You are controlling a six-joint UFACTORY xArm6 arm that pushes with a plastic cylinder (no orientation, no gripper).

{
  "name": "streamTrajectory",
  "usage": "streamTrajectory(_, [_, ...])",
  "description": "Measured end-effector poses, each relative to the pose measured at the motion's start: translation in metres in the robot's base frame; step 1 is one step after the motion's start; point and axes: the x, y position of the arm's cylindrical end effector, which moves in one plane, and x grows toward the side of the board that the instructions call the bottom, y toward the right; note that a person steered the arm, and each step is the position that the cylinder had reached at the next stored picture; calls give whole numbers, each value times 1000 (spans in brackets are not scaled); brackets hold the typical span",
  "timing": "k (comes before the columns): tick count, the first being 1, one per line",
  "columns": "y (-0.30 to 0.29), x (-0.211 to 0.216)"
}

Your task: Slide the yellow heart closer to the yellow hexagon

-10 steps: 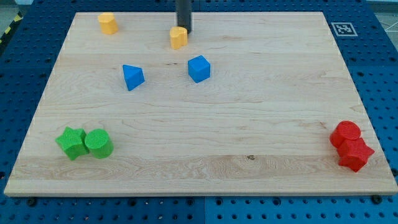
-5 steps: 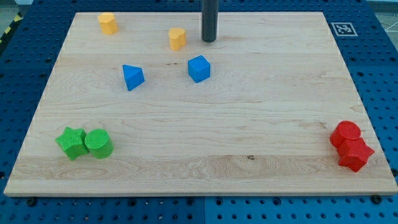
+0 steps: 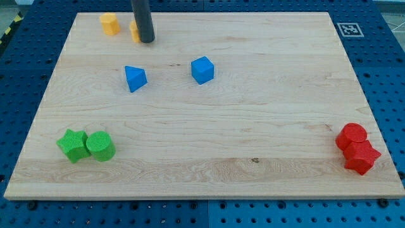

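Yellow heart [image 3: 135,30] sits near the desk's [image 3: 266,126] top edge, mostly hidden behind my tip [image 3: 147,42], just right of the yellow hexagon [image 3: 109,23]. My tool is a bare rod, holding nothing. Pushing off-centre could spin the heart past the hexagon or off the edge.

So my tip [image 3: 146,41] sits up in the upper left of the frame, right against the yellow heart [image 3: 135,30], which is mostly hidden behind the rod. The yellow hexagon [image 3: 109,23] is just to its left. Blue triangle [image 3: 135,78] and blue cube [image 3: 202,69] sit lower down, well apart.
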Motion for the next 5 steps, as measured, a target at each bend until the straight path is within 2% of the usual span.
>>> streamTrajectory(5, [-52, -22])
